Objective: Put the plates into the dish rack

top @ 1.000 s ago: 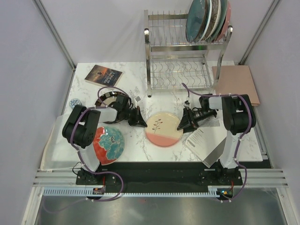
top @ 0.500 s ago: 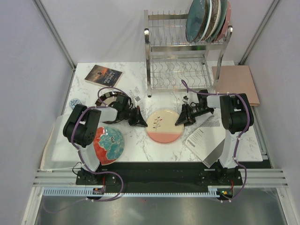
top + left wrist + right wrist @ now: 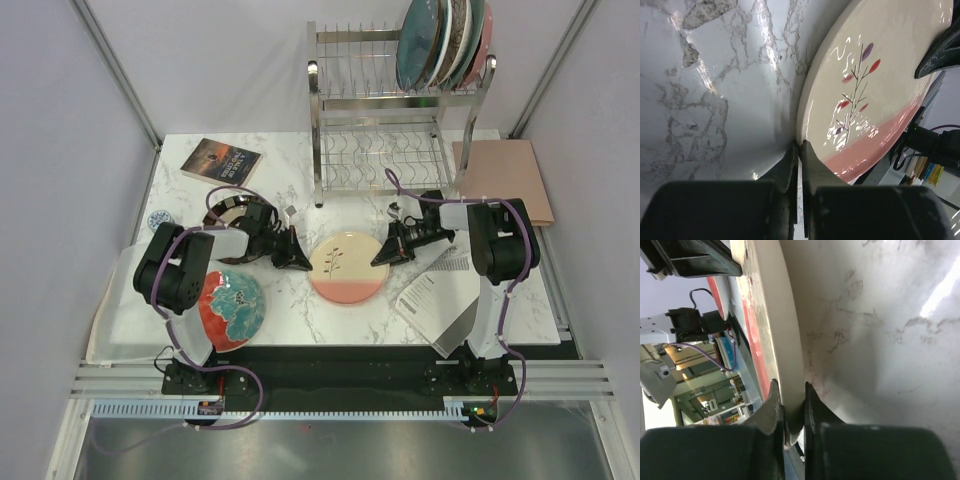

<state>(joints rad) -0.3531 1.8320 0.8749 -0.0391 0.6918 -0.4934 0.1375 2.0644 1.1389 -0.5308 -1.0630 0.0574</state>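
Note:
The cream-and-pink plate (image 3: 347, 266) with a twig lies mid-table. My right gripper (image 3: 385, 255) is shut on its right rim; the right wrist view shows the cream rim (image 3: 775, 330) pinched between both fingers (image 3: 771, 402). My left gripper (image 3: 300, 262) is shut, and its tips (image 3: 800, 147) press against the left edge of the plate (image 3: 880, 75) with nothing between them. A red plate with a teal flower (image 3: 232, 308) sits near the left arm's base. A dark-rimmed plate (image 3: 232, 210) lies partly behind the left arm. The dish rack (image 3: 395, 150) stands at the back with several plates (image 3: 445, 40) upright in its top tier.
A dark book (image 3: 221, 160) and a small blue-white cup (image 3: 160, 219) sit at the back left. A pink board (image 3: 503, 178) lies right of the rack. Printed papers (image 3: 435, 290) lie by the right arm, and a white tray (image 3: 115, 320) sits at the left edge.
My right gripper has closed from open onto the plate's right rim. The plate has shifted slightly away from the near edge, and the left gripper has stayed in place, still shut.

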